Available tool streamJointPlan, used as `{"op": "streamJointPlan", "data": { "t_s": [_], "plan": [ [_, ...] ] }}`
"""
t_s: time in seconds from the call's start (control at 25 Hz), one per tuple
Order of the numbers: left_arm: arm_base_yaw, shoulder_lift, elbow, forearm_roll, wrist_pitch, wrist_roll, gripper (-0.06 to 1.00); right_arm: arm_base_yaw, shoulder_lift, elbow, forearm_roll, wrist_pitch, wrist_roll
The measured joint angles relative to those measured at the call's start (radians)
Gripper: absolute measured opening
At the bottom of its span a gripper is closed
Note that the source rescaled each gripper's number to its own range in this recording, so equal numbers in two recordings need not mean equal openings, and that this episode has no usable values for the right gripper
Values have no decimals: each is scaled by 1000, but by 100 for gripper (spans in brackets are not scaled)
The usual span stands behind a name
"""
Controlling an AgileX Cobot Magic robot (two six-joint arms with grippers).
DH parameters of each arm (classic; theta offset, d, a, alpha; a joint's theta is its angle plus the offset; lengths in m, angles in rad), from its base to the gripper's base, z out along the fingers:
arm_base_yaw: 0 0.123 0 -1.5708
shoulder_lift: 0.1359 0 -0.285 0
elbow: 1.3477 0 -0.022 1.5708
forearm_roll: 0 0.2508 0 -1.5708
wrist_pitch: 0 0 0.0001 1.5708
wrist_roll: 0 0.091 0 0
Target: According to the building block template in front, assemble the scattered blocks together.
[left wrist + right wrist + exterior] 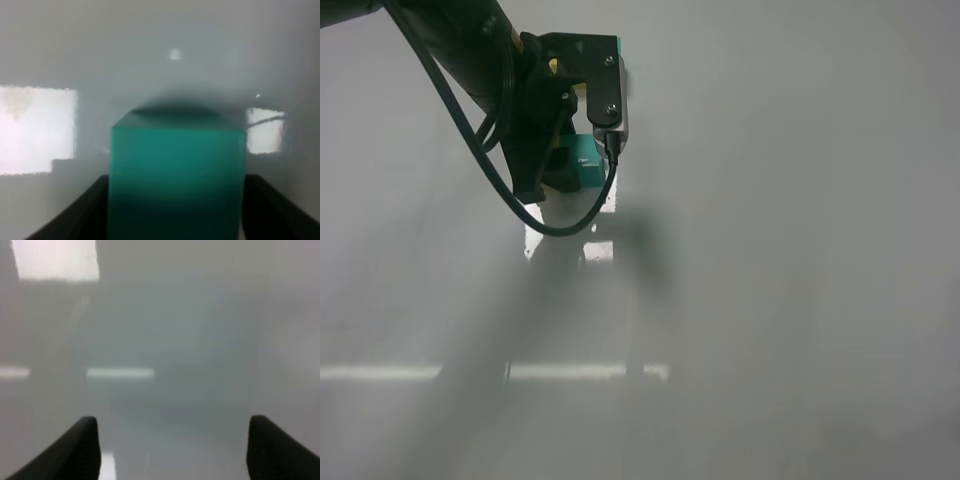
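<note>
The loose teal-green cube (587, 160) rests on the grey table under my left arm. In the left wrist view the teal-green cube (177, 165) fills the gap between the two black fingers (87, 215), which press against its sides. My left gripper (563, 168) is shut on it at table height. The yellow loose cube is hidden. Behind the left wrist a spot of yellow (552, 63) and a sliver of teal (618, 44) show. They may be the template, which is mostly covered. My right gripper (172, 440) is open and empty over bare table.
The glossy grey table (780, 300) carries bright window reflections (570, 370). The left arm and its black cable (560, 228) hang over the far left part. The right arm does not show in the exterior high view.
</note>
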Motion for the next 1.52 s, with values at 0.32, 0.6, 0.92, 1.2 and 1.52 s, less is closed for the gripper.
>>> {"op": "streamJointPlan", "data": {
  "t_s": [0.32,0.6,0.92,1.2,1.52],
  "plan": [
    [-33,-68,0,-62,39,0,100,0,0,0,0,0,0],
    [-47,-237,0,61,109,-66,90,0,0,0,0,0,0],
    [-41,-477,9,368,112,-368,88,0,0,0,0,0,0],
    [284,-722,283,343,112,-459,88,0,0,0,0,0,0],
    [840,-1196,851,4,121,-467,82,0,0,0,0,0,0]
  ]
}}
